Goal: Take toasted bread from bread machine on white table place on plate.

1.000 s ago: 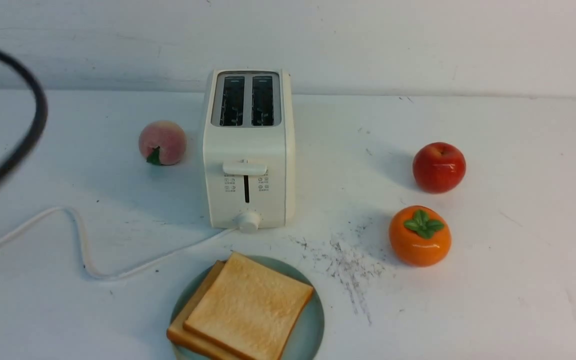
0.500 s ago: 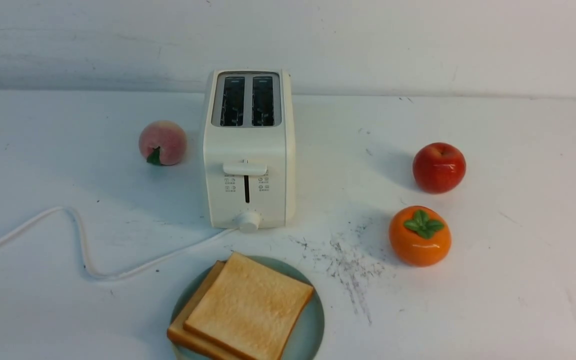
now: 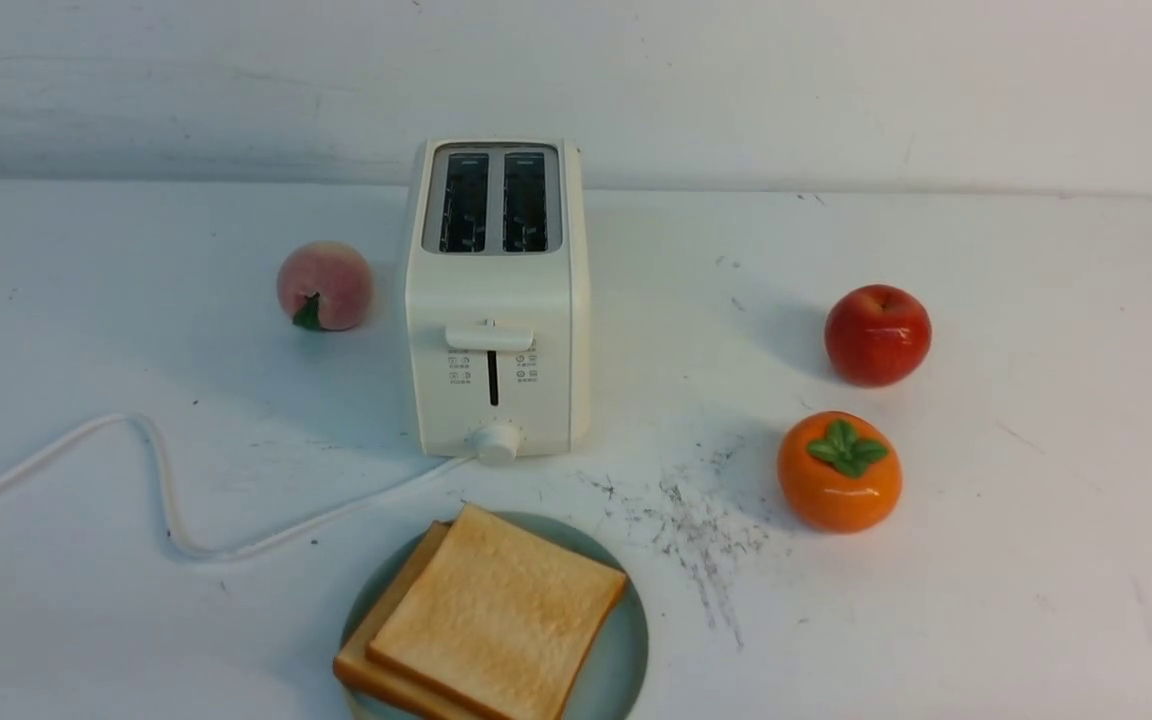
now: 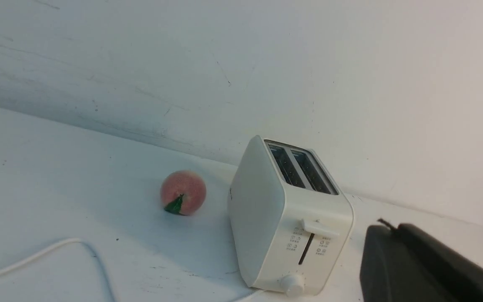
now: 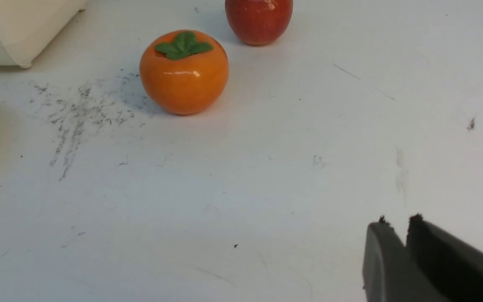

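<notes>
Gone from the front view is the black cable that curved along the left edge a second ago; I now see no arm there at all. Nothing else has moved. I think this means my arms are pulling away because the job is done.

Both slices of toasted bread (image 3: 496,620) lie flat on the plate (image 3: 626,640), one stacked on the other, at 6 o'clock from the bread machine (image 3: 496,300). Its two slots look dark and empty. The plate sits on the white table (image 3: 1036,500), just in front of the white cord (image 3: 166,500).

My left gripper (image 4: 386,228) shows in its own wrist view with its fingers pressed together and nothing between them. The bread machine and a peach (image 4: 183,193) are well apart from it, and I cannot see the bread from there.

My right gripper (image 5: 396,221) has only a thin gap between its fingers and holds nothing. It hangs over bare table. The persimmon (image 5: 184,71) and the apple (image 5: 258,19) sit well apart from it. The plate edge peeks in far off, so the bread is nowhere near these fingers.
</notes>
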